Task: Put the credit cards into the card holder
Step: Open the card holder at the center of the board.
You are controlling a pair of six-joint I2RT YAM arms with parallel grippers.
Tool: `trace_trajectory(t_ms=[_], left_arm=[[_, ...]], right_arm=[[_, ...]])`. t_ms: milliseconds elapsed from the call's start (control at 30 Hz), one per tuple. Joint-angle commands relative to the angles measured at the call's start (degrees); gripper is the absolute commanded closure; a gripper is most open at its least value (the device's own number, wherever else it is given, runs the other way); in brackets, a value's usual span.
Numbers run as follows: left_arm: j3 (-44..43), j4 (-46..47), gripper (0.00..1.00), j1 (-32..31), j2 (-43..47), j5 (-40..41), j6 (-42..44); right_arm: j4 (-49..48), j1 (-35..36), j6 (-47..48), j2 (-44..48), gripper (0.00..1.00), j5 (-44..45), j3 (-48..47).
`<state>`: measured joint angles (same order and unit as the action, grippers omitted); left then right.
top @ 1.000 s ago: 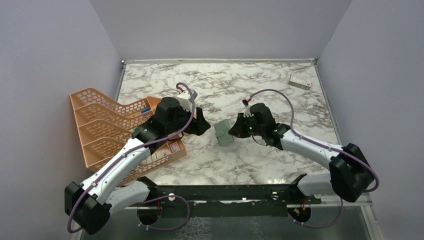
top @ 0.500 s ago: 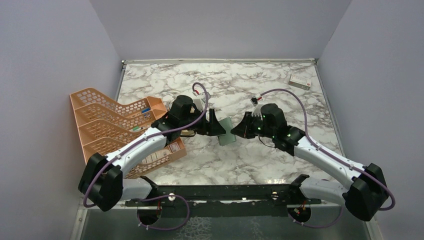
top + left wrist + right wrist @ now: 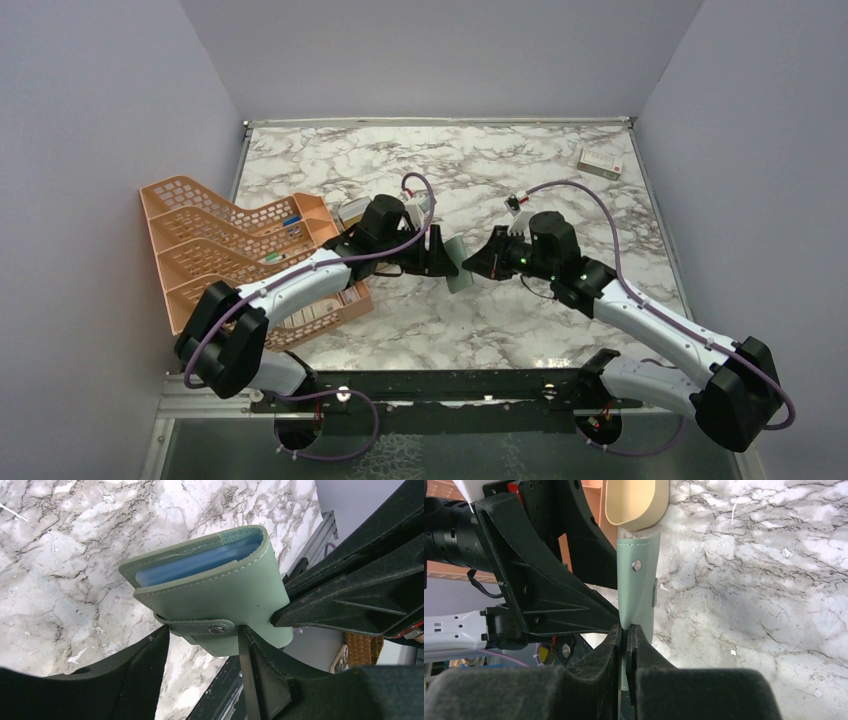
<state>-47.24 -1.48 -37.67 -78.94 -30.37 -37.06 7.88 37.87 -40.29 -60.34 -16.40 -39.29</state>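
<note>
Wallet (image 3: 215, 590): flat bifold of smooth grey-green leather-like material with pale stitching along the edges. Pale blue inner faces show at the open side. It is held clear of the marble-patterned table (image 3: 520, 180), between the two grippers.

Tab (image 3: 192, 626): narrow strap wrapped over the wallet's edge, fastened with a round metal stud (image 3: 216, 629). No lettering is legible on either.

Right gripper (image 3: 626, 630): matte black fingers clenched on one wallet edge.

Left gripper (image 3: 202, 635): jaws spread, one finger on each side of the tab. Contact cannot be confirmed.

Tin (image 3: 636, 502): oval, cream, smooth, beyond the wallet.

Rack (image 3: 220, 250): orange plastic lattice, tiered, at the table's left edge.

Box (image 3: 601, 162): white, rectangular, red mark, far right corner. Its print is too small to read.
</note>
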Motion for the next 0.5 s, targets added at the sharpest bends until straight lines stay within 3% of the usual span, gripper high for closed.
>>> trace_trajectory(t_ms=[0, 233, 467], left_arm=[[-1.86, 1.27, 0.46, -1.23, -2.77, 3.34, 0.96], [-3.47, -1.56, 0.52, -2.23, -3.74, 8.86, 3.21], [-6.82, -4.84, 0.76, -2.32, -4.53, 12.12, 5.31]], right_arm=[[-6.07, 0.19, -1.24, 1.23, 0.99, -4.69, 1.08], [-8.73, 0.17, -2.55, 1.23, 0.99, -7.47, 2.55], [-8.04, 0.19, -2.56, 1.63, 0.99, -7.41, 2.82]])
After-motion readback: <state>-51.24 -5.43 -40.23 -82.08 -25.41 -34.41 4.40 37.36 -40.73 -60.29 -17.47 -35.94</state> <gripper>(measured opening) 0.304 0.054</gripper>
